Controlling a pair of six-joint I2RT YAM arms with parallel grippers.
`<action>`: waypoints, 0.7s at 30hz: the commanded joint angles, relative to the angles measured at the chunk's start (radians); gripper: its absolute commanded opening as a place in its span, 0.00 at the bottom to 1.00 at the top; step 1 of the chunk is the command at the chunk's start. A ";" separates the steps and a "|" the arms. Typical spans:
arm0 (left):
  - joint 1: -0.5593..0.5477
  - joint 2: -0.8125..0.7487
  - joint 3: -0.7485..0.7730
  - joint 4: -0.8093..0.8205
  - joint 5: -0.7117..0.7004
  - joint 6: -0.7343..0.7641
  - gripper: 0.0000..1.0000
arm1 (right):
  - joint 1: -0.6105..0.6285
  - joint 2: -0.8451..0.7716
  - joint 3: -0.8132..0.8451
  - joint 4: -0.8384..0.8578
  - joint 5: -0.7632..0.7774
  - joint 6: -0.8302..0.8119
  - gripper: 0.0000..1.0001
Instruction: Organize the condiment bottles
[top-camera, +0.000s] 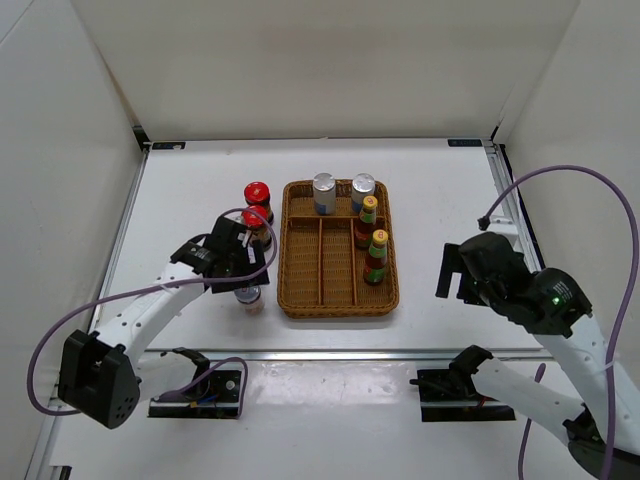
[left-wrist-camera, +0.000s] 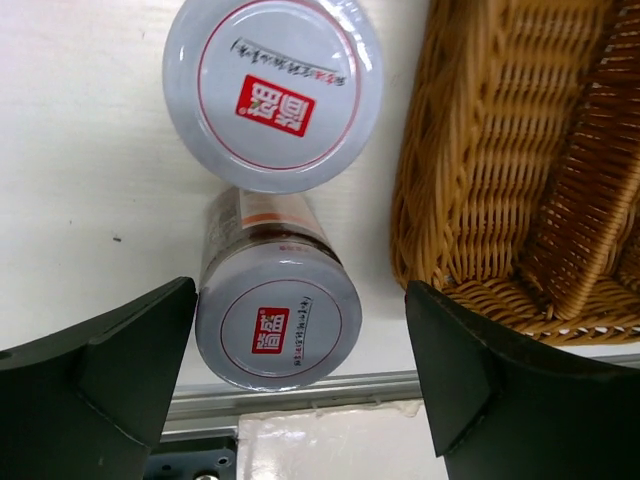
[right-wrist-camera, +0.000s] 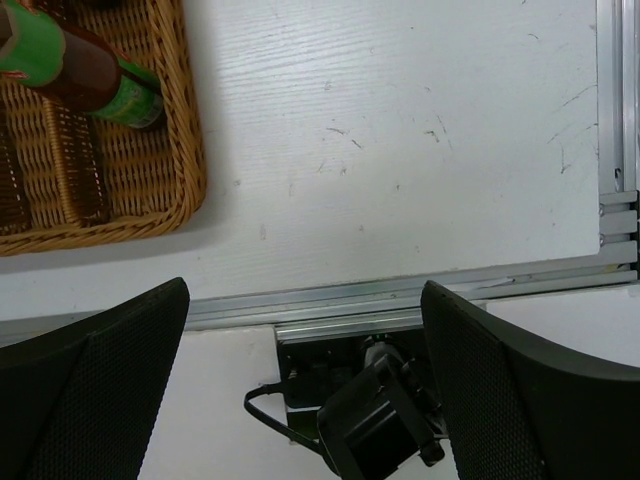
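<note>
Standing upright, two silver-lidded jars (left-wrist-camera: 278, 325) sit beside the wicker tray (left-wrist-camera: 500, 150).

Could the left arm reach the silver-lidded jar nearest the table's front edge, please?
Probably yes: the open left gripper hangs over that silver-lidded jar, a finger either side; the other jar and wicker tray sit outside the fingers.
</note>
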 joint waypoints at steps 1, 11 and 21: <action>-0.005 0.037 0.024 -0.025 -0.027 -0.021 0.94 | -0.001 -0.034 -0.005 0.042 0.024 0.018 1.00; -0.016 0.015 0.015 -0.056 -0.005 -0.079 0.75 | -0.001 -0.063 -0.085 0.097 -0.015 0.018 1.00; -0.076 0.031 0.274 -0.236 -0.030 -0.125 0.11 | -0.001 -0.083 -0.103 0.108 -0.044 0.000 1.00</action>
